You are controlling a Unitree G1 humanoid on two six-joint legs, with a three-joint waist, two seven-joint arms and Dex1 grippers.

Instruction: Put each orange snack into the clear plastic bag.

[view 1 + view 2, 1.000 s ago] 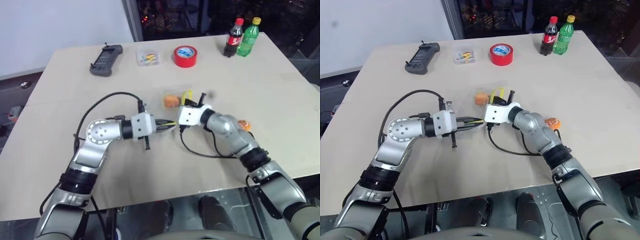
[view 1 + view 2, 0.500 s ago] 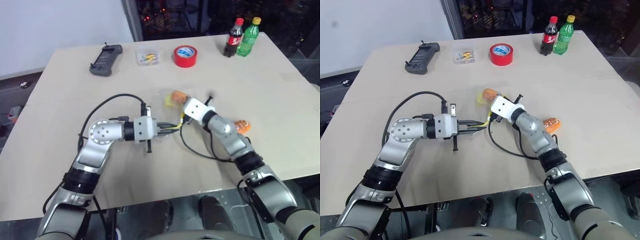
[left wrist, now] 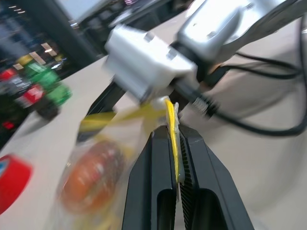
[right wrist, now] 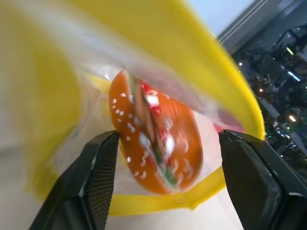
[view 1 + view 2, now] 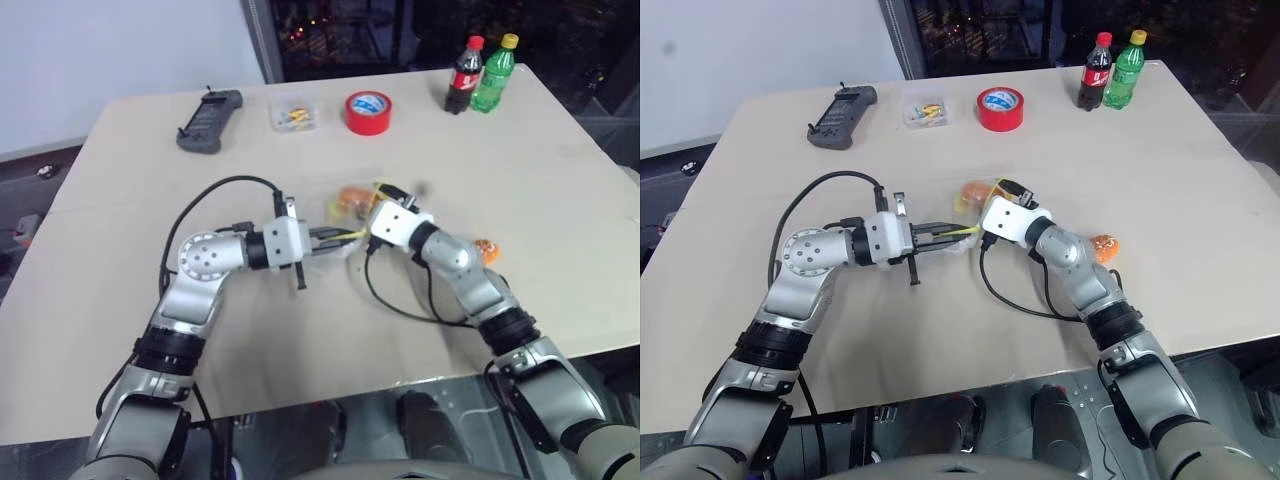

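Item: clear plastic bag (image 5: 962,212), mid-table, one orange snack (image 5: 976,192) inside.

Left gripper (image 3: 176,158) pinched shut on the bag's yellow seal strip (image 3: 171,125). Right gripper (image 4: 168,167) at the bag's mouth, jaws spread wide either side of the enclosed snack, apart from it. Second orange snack (image 5: 1106,245) on table (image 5: 1200,200), beyond the right forearm from the bag.

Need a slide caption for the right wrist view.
Right pincer open at the clear plastic bag mouth, one orange snack inside.
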